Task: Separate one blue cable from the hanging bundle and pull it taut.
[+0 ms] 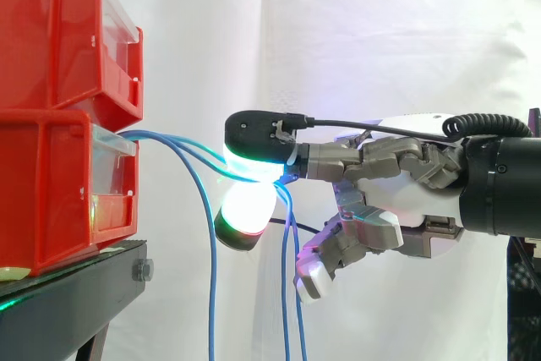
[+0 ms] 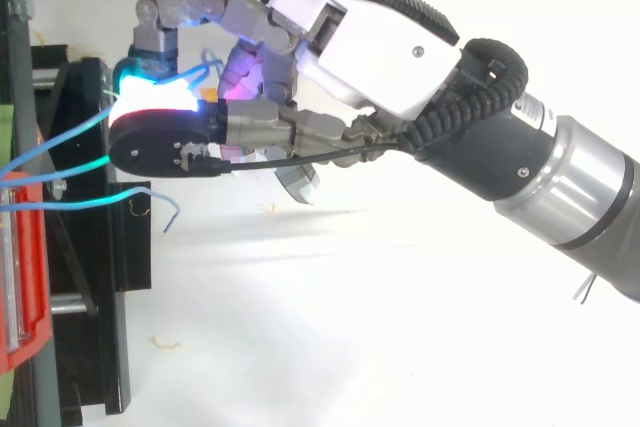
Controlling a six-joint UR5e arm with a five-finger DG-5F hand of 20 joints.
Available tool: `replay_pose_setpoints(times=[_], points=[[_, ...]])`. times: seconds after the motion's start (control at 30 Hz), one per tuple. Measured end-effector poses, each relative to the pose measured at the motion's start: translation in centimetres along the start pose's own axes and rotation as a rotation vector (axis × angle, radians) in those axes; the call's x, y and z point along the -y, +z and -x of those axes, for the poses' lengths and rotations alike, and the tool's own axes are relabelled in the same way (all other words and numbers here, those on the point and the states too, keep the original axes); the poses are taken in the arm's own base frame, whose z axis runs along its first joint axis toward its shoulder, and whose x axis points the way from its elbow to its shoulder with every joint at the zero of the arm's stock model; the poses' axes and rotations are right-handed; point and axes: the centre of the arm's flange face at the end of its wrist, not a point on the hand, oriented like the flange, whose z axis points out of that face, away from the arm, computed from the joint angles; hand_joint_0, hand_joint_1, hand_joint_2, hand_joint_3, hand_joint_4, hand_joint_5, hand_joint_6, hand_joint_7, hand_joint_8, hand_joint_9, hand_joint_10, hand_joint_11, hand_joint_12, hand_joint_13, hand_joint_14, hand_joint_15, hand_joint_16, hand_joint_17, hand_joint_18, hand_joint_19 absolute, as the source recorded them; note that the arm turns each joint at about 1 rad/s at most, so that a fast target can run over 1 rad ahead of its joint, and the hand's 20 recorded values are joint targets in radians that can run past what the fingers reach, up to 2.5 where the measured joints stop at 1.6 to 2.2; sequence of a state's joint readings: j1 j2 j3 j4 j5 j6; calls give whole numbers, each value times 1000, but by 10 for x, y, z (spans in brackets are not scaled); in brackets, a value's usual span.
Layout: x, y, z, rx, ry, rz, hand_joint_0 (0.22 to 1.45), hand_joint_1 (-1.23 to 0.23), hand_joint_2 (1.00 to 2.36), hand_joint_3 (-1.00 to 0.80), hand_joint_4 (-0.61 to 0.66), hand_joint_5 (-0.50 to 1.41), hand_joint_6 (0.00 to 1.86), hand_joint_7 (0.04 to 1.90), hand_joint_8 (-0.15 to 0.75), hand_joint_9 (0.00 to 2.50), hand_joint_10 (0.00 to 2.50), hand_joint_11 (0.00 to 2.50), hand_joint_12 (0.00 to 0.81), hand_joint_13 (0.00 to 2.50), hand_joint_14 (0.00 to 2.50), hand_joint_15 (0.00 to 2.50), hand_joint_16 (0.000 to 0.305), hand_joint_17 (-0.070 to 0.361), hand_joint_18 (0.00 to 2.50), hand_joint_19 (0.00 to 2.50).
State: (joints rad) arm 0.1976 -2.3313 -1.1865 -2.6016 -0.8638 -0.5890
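Thin blue cables point(image 1: 173, 143) come out of the lower red bin point(image 1: 42, 192) and run right. My hand point(image 1: 406, 209) reaches in from the right at the bin's height. Two glowing fingertips point(image 1: 254, 137) are pressed together on two of the cables, about a hand's width from the bin. Past the pinch those two cables hang straight down point(image 1: 287, 310). A third blue cable point(image 1: 210, 276) droops free, left of the pinch. In the top view the hand point(image 2: 380, 47) holds a cable point(image 2: 70, 137) by the stand's edge, and another cable point(image 2: 110, 201) lies loose below it.
A second red bin point(image 1: 51, 31) is stacked on the lower one. Both rest on a black stand point(image 1: 76, 293) at the left. A white curtain point(image 1: 380, 40) hangs behind. The space under and right of the hand is open.
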Motion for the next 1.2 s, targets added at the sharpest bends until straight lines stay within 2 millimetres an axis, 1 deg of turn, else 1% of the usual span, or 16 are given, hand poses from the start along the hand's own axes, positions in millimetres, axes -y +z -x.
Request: replay_pose_setpoints(times=[0.03, 0.1, 0.13, 0.17, 0.23, 0.27, 0.33, 0.4, 0.43, 0.57, 0.63, 0.8, 1.03, 1.13, 1.17, 1.2], points=[[0, 0, 0, 1, -1, -1, 721, -746, 1016, -212, 17, 152, 502, 1348, 122, 2155, 28, 686, 320, 1439, 19, 732, 47, 106, 950, 737], [0, 0, 0, 1, -3, -1, 686, -913, 1013, -126, 53, 151, 502, 1370, 173, 2106, 24, 646, 342, 1433, 18, 709, 54, 121, 988, 676], [0, 0, 0, 2, -4, -1, 684, -915, 1013, -119, 53, 151, 502, 1374, 168, 2106, 24, 647, 341, 1433, 17, 703, 54, 121, 987, 686], [0, 0, 0, 2, -4, -1, 675, -981, 1011, -99, 65, 151, 502, 1389, 179, 2108, 26, 653, 350, 1426, 17, 705, 57, 127, 994, 664], [0, 0, 0, 2, -4, -1, 669, -1039, 1014, -86, 64, 145, 500, 1454, 197, 2027, 24, 658, 357, 1366, 17, 715, 58, 130, 952, 676], [0, 0, 0, 2, -4, -1, 675, -1057, 1015, -99, 56, 134, 523, 1437, 192, 1963, 24, 656, 356, 1321, 21, 722, 58, 129, 919, 680], [0, 0, 0, 2, -4, -1, 676, -1063, 1016, -105, 41, 123, 550, 1410, 198, 1932, 25, 658, 361, 1290, 21, 731, 57, 128, 892, 692], [0, 0, 0, 2, -5, -1, 681, -1085, 1017, -133, 73, 81, 655, 1239, 208, 1848, 25, 668, 361, 1226, 20, 742, 57, 127, 843, 696], [0, 0, 0, 2, -4, -1, 684, -1089, 1016, -149, 75, 77, 662, 1256, 211, 1816, 23, 681, 361, 1199, 20, 740, 56, 127, 818, 700], [0, 0, 0, 2, -4, -1, 686, -1111, 1017, -170, 81, 19, 776, 1094, 236, 1671, 24, 695, 373, 1121, 21, 752, 57, 129, 758, 703], [0, 0, 0, 2, -5, -1, 686, -1114, 1016, -170, 79, -8, 804, 1086, 240, 1584, 22, 698, 378, 1078, 20, 755, 58, 131, 731, 709], [0, 0, 0, 2, -4, -1, 692, -1118, 1018, -164, 138, -67, 832, 1075, 282, 1377, 24, 749, 391, 967, 20, 766, 59, 133, 641, 724], [0, 0, 0, 2, -5, -1, 704, -1116, 1017, -192, 196, -99, 847, 1030, 294, 1266, 21, 770, 392, 912, 21, 755, 59, 132, 607, 726], [0, 0, 0, 2, -4, -1, 688, -1114, 1014, -276, 204, -103, 849, 1041, 299, 1250, 23, 790, 394, 903, 21, 762, 59, 132, 603, 726], [0, 0, 0, 2, -4, -1, 689, -1123, 1010, -349, 212, -105, 850, 1045, 293, 1245, 23, 788, 392, 896, 21, 762, 59, 133, 602, 735], [0, 0, 0, 2, -4, -1, 643, -1128, 1002, -468, 214, -106, 851, 1047, 295, 1242, 21, 795, 394, 894, 20, 763, 59, 133, 600, 735]])
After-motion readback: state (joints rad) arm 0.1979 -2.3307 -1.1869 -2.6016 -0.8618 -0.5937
